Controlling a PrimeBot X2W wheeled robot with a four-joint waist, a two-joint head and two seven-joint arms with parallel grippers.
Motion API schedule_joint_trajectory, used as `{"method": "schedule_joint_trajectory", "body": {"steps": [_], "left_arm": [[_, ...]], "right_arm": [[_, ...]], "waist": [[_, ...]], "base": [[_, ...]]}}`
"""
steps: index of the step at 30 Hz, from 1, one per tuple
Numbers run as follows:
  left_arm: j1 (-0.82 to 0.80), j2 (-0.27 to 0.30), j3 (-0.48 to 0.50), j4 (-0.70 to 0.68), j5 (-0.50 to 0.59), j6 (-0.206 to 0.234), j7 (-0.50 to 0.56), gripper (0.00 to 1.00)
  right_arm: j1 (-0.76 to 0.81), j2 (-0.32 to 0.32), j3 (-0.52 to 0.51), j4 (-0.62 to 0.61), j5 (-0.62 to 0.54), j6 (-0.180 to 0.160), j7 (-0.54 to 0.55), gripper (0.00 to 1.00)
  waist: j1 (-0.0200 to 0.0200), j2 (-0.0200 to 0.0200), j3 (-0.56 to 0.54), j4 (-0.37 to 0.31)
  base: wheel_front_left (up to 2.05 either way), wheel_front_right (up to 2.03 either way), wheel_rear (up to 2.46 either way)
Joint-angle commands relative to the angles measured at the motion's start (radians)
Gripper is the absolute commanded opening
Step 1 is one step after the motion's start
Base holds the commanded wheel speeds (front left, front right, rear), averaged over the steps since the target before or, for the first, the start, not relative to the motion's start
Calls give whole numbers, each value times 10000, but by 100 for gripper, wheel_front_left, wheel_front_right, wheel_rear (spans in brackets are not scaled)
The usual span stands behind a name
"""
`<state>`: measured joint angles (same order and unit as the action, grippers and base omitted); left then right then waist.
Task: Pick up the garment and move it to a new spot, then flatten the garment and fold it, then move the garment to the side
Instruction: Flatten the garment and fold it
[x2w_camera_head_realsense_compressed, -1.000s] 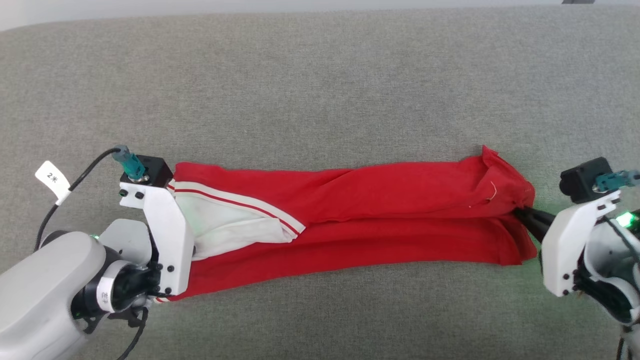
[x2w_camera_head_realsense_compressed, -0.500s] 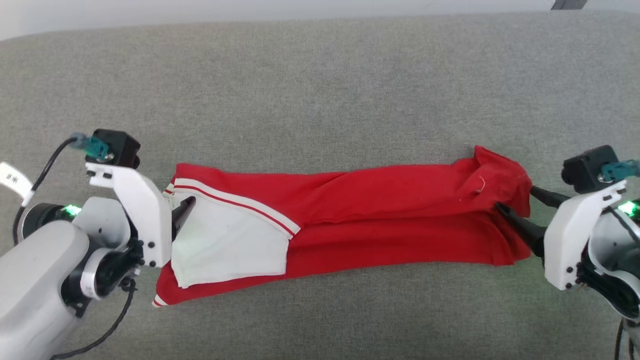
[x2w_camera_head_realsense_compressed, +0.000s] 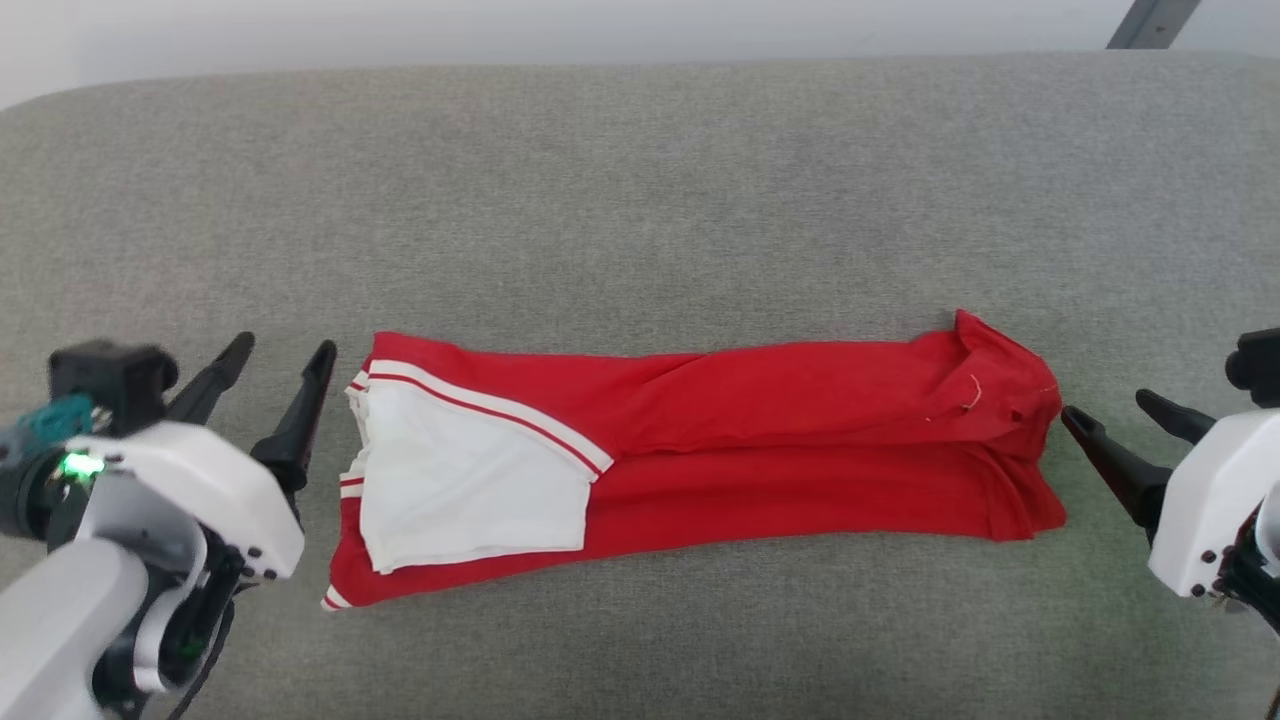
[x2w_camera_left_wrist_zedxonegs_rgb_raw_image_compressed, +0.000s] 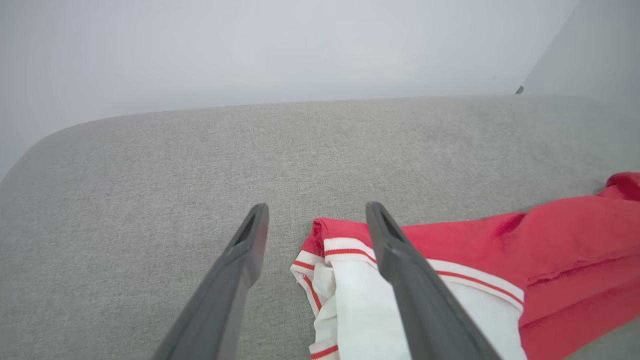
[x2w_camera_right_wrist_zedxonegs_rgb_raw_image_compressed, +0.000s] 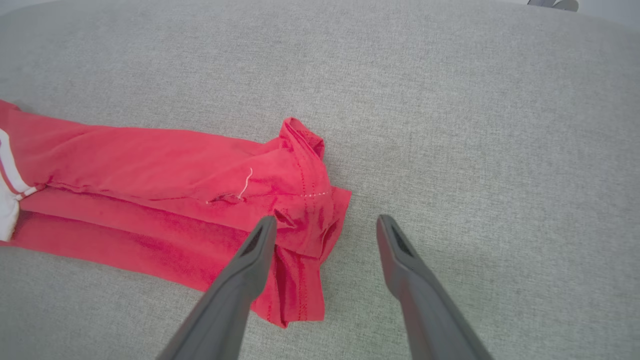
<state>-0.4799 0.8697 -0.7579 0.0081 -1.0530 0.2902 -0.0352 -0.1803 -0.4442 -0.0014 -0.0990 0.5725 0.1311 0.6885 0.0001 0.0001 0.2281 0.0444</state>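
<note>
Garment (x2w_camera_head_realsense_compressed: 760, 450): lying as a folded strip across the grey worktop (x2w_camera_head_realsense_compressed: 640, 180). Left hand (x2w_camera_head_realsense_compressed: 285, 345) and right hand (x2w_camera_head_realsense_compressed: 1105, 405) hanging spread and empty just beside its ends. Risk: a grasp catching one layer at the bunched right end, undoing the fold.

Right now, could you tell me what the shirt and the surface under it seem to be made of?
The shirt looks like thin, matte knit cloth: it creases softly, with stitched hems. The surface looks like grey woven fabric, matte with fine heathered grain; padding beneath is unclear.
</note>
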Motion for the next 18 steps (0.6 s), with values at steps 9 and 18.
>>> {"method": "schedule_joint_trajectory", "body": {"steps": [9,18], "left_arm": [[1545,-375,935,-234,283,198,-2191,100],[2682,-1431,2009,-102,755,-151,-2304,100]], "right_arm": [[-378,217,-454,1001,231,-9,783,100],[-1278,148,-77,2668,497,-8,1323,100]], "waist": [[-1,-1,234,618],[-1,-1,573,1258]], "base": [[0,0,0],[0,0,0]]}}
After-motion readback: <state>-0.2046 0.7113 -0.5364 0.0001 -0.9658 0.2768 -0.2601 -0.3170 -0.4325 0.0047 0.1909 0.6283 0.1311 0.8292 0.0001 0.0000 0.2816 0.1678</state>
